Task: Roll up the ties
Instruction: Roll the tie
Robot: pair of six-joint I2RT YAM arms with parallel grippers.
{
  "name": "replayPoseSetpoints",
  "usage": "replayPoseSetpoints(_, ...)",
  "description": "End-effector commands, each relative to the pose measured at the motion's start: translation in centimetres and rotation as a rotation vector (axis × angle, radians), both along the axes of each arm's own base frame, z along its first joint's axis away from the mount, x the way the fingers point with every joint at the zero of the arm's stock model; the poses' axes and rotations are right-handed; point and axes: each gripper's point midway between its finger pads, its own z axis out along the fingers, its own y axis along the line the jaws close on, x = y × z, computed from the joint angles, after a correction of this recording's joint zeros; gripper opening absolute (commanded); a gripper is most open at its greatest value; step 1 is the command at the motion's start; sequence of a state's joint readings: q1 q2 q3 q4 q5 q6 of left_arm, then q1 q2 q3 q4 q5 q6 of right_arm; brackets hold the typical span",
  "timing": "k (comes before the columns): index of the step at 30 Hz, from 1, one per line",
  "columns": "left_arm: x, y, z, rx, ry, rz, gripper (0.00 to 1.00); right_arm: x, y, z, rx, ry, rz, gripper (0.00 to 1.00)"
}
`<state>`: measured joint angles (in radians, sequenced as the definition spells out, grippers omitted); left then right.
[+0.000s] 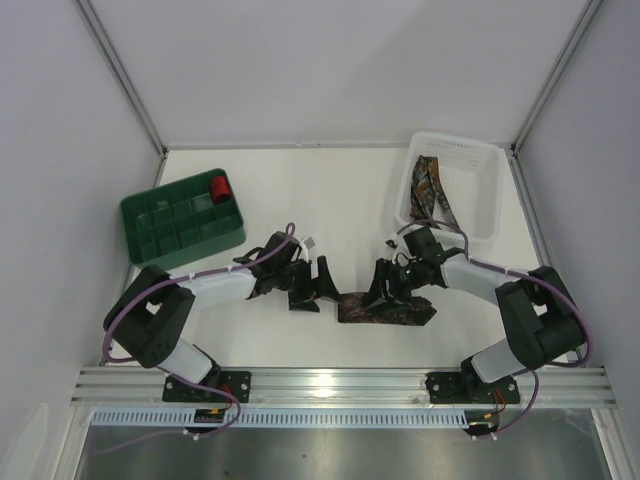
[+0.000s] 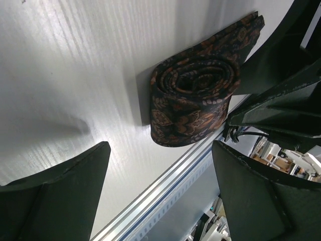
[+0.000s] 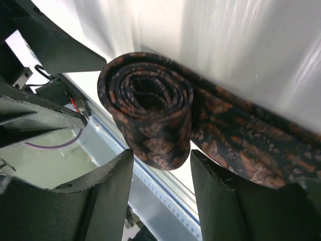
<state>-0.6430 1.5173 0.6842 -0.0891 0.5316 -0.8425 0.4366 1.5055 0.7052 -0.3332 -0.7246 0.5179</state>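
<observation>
Top view first: the tie (image 1: 390, 310) lies on the white tabletop (image 1: 300, 190) near the front edge, between the two arms, its left end rolled up and the rest lying flat to the right. The left pincer (image 1: 312, 285) sits just left of it, and the right pincer (image 1: 385, 285) is right over the rolled end. A second tie (image 1: 432, 190) lies loose in the white basket (image 1: 455, 140) at the back right. On the far left is a green tray (image 1: 128, 225) with a small red roll (image 1: 220, 186) in a back compartment. In the left wrist view, that pincer is spread wide, with the rolled tie out ahead of the fingers (image 2: 55, 196) and clear of both. In the right wrist view, the fingers (image 3: 241, 206) stand apart with the near end of the roll sitting in the gap between the tips. Honestly can't tell if they're actually squeezing it or just framing it. The flat tail runs off to the right.
</observation>
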Motion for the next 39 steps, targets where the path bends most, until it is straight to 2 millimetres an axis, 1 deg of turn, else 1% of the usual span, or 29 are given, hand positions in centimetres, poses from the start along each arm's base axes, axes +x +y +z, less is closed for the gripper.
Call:
replayPoseSetpoints(1,0.5,-1.2,1.9,-0.080,-0.042,-0.009,0.88,-0.5,0.5,1.1,0.050,0.009,-0.024,0.54)
replayPoseSetpoints(3,0.8,-1.3,2.1,-0.082,-0.049,-0.008,0.88,-0.7,0.8,1.3,0.072,0.034,-0.041,0.54)
replayPoseSetpoints(5,0.8,-1.4,2.2,-0.083,-0.051,-0.011,0.88,-1.2,1.0,1.4,0.095,0.057,-0.043,0.54)
replayPoseSetpoints(10,0.8,-1.5,2.3,-0.090,-0.051,-0.016,0.88,-1.4,1.0,1.2,0.092,0.076,-0.050,0.53)
replayPoseSetpoints(13,0.6,-1.5,2.5,-0.105,-0.051,-0.019,0.88,-1.2,0.8,1.2,0.088,0.072,-0.046,0.52)
replayPoseSetpoints(14,0.5,-1.5,2.6,-0.107,-0.051,-0.019,0.88,-0.9,0.6,1.2,0.072,0.064,-0.051,0.52)
replayPoseSetpoints(15,0.6,-1.7,2.9,-0.130,-0.069,-0.023,0.89,-0.3,0.2,1.8,0.047,0.047,-0.055,0.53)
replayPoseSetpoints(16,0.5,-1.7,3.1,-0.141,-0.072,-0.016,0.90,0.3,-0.4,1.6,0.002,-0.004,-0.048,0.53)
replayPoseSetpoints(17,0.7,-1.8,3.3,-0.156,-0.084,-0.011,0.91,0.8,-0.6,1.9,-0.024,-0.034,-0.039,0.54)
replayPoseSetpoints(18,0.4,-1.6,3.0,-0.155,-0.075,-0.006,0.91,0.5,-1.3,1.9,-0.068,-0.021,-0.035,0.54)
replayPoseSetpoints(19,0.4,-1.7,2.9,-0.162,-0.066,-0.001,0.91,1.9,-1.4,2.7,-0.102,-0.074,-0.041,0.54)
replayPoseSetpoints(21,0.4,-1.9,2.8,-0.184,-0.067,0.001,0.90,2.1,-1.9,3.2,-0.137,-0.094,-0.020,0.54)
replayPoseSetpoints(22,0.3,-2.2,2.9,-0.202,-0.062,0.000,0.90,3.0,-1.7,4.0,-0.141,-0.128,-0.019,0.54)
replayPoseSetpoints(26,0.5,-2.9,2.8,-0.230,-0.078,-0.007,0.88,3.7,-1.1,4.6,-0.151,-0.148,0.001,0.53)
replayPoseSetpoints(27,0.6,-3.0,2.5,-0.228,-0.077,-0.005,0.87,3.8,-0.9,4.5,-0.148,-0.148,-0.001,0.53)
replayPoseSetpoints(31,0.6,-3.0,1.5,-0.212,-0.057,-0.006,0.86,3.8,-0.1,3.8,-0.164,-0.132,0.005,0.46)
replayPoseSetpoints(32,0.6,-3.0,1.3,-0.209,-0.055,-0.007,0.85,3.6,0.0,3.6,-0.169,-0.128,0.012,0.45)
replayPoseSetpoints(33,0.4,-2.9,0.9,-0.202,-0.048,-0.007,0.85,3.5,0.1,3.4,-0.171,-0.129,0.014,0.42)
replayPoseSetpoints(34,0.3,-2.8,0.7,-0.196,-0.045,-0.011,0.85,3.4,0.2,3.3,-0.172,-0.127,0.015,0.35)
replayPoseSetpoints(37,0.1,-2.6,0.3,-0.190,-0.040,-0.007,0.84,3.0,0.5,3.0,-0.168,-0.121,0.024,0.31)
replayPoseSetpoints(39,-0.1,-2.4,0.1,-0.184,-0.040,-0.004,0.83,2.9,0.9,3.0,-0.147,-0.119,0.034,0.24)
